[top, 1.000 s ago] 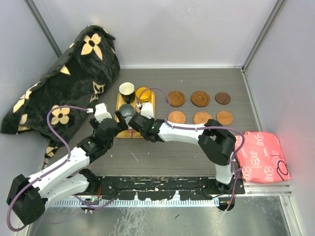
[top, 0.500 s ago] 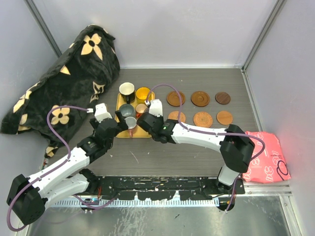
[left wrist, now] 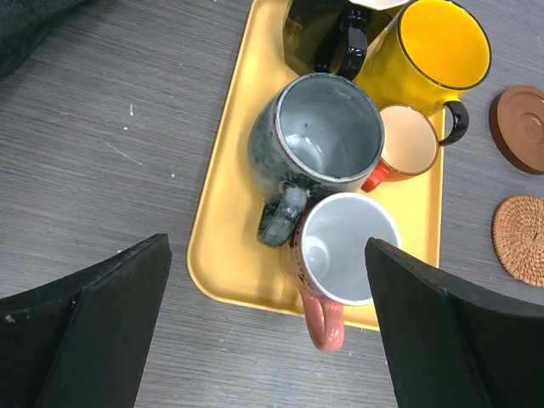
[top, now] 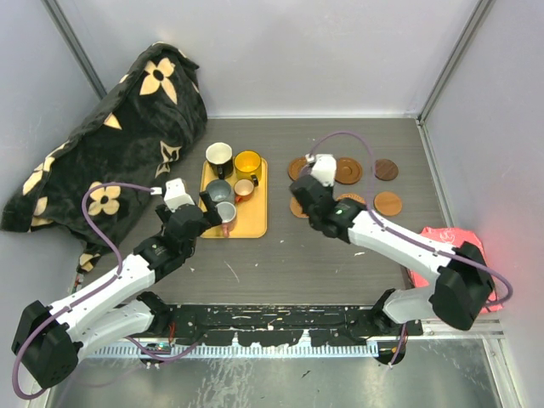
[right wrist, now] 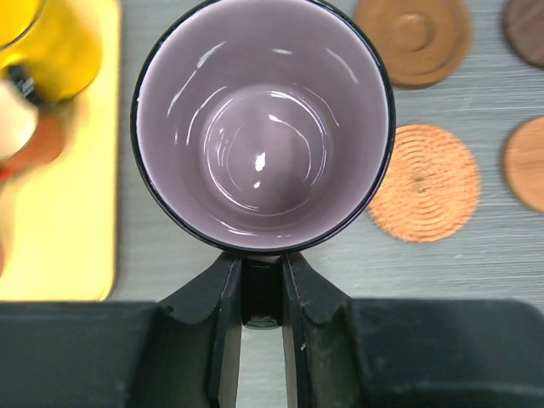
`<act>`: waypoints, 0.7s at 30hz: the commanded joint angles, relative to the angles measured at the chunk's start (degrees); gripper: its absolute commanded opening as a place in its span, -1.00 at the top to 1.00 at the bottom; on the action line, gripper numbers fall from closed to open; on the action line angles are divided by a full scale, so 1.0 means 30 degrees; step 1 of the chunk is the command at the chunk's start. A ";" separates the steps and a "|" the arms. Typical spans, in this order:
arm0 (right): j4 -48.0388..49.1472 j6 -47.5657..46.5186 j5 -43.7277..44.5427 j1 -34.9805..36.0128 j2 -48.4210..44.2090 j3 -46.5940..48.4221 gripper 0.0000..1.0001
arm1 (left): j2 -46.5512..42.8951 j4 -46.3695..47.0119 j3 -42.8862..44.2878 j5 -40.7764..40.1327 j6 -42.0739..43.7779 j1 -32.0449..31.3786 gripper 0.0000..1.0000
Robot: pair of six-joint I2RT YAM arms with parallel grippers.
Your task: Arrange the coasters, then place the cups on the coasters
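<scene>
Now we are pinching the purple cup (right wrist: 262, 127) by its handle, mid-frame, in right fingers (right wrist: 223, 299); left fingers (left wrist: 93, 323) are hanging open.

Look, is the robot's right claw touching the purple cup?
Touching. The right wrist view shows the right gripper pinching the purple cup by its handle, with no gap.

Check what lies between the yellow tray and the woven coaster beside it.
Nothing: only bare table runs between the tray and the woven coaster, clearest in the left wrist view.
</scene>
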 commanded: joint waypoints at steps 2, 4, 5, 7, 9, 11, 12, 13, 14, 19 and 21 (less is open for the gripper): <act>0.3078 -0.2302 -0.0622 -0.3649 -0.2987 -0.1074 0.99 | -0.0076 0.0934 0.0006 -0.0107 -0.0090 0.0122 -0.96; 0.3727 -0.2877 -0.1143 -0.4730 -0.3464 -0.1342 0.99 | -0.0074 0.0975 -0.0010 -0.0079 -0.0091 0.0127 -0.96; 0.3940 -0.3139 -0.1369 -0.5218 -0.3561 -0.1350 0.99 | -0.0047 0.0978 0.0030 -0.0051 -0.0123 0.0135 -0.96; 0.4339 -0.3653 -0.1786 -0.6192 -0.3542 -0.1307 0.99 | 0.0023 0.0978 0.0037 -0.0003 -0.0120 0.0137 -0.96; 0.4704 -0.4172 -0.2390 -0.7322 -0.3360 -0.1188 0.99 | 0.0015 0.0951 0.0053 0.0028 -0.0120 0.0136 -0.96; 0.5188 -0.4421 -0.3299 -0.8605 -0.3295 -0.1173 0.99 | -0.0038 0.0920 0.0029 0.0038 -0.0120 0.0134 -0.96; 0.5661 -0.4526 -0.3920 -0.9357 -0.3328 -0.1369 0.99 | -0.0065 0.0920 0.0031 0.0045 -0.0120 0.0159 -0.96; 0.6112 -0.4484 -0.4514 -1.0073 -0.3328 -0.1526 0.99 | -0.0112 0.0920 0.0016 0.0042 -0.0120 0.0150 -0.96; 0.6421 -0.4328 -0.4896 -1.0797 -0.3222 -0.1626 0.99 | -0.0148 0.0942 -0.0011 0.0052 -0.0127 0.0153 -0.96; 0.8110 -0.3586 -0.6844 -1.3834 -0.2036 -0.1903 0.99 | -0.0126 0.1062 -0.0095 0.0138 -0.0163 0.0153 -0.96; 0.8670 -0.3546 -0.6923 -1.4359 -0.1211 -0.1745 0.99 | -0.0055 0.1044 -0.0079 0.0203 -0.0178 0.0155 -0.96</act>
